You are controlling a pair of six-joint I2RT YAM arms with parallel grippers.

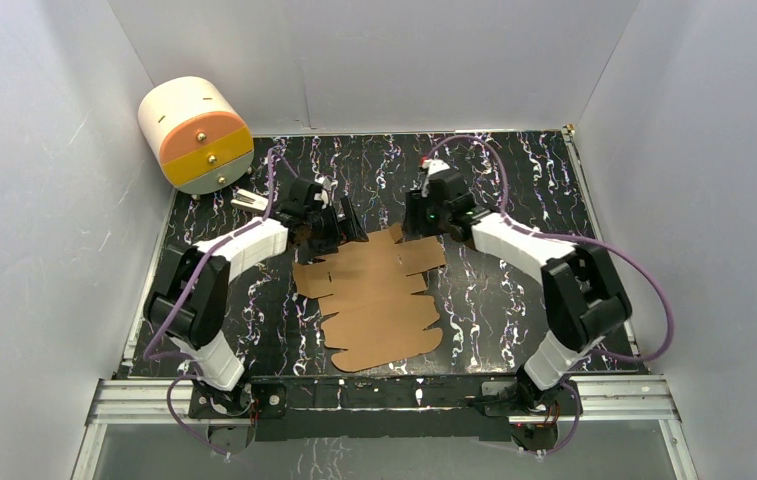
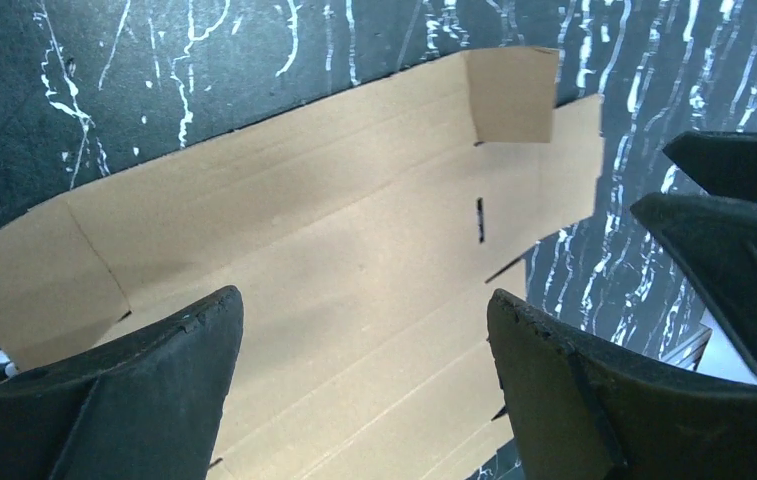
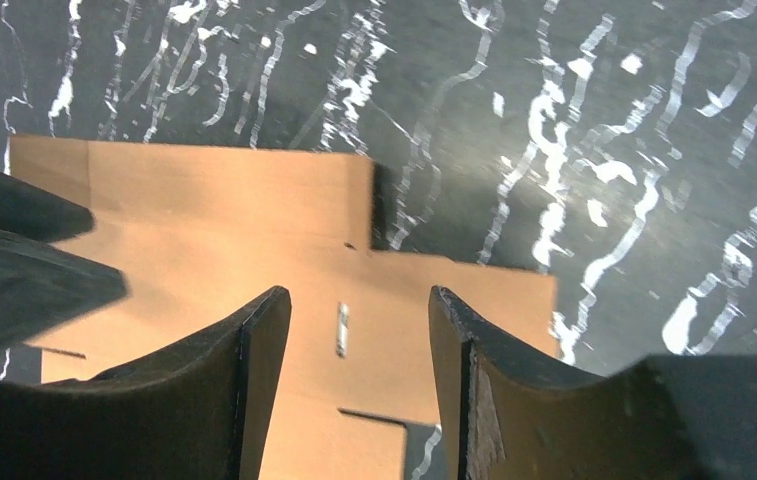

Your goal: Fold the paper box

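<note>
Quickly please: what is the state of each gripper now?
Left gripper: open, holding nothing, above the paper box.
Right gripper: open, holding nothing.

A black table (image 1: 514, 170) veined with white marbling sits inside a booth of plain pale grey walls (image 1: 374, 60) on the left, back and right. At its far left corner, close against the left wall, a cream cylindrical drawer unit (image 1: 194, 135) lies on its side, showing orange and yellow drawer fronts with small brass-coloured knobs. A silver metal rail (image 1: 394, 398) runs along the table's near edge.
</note>
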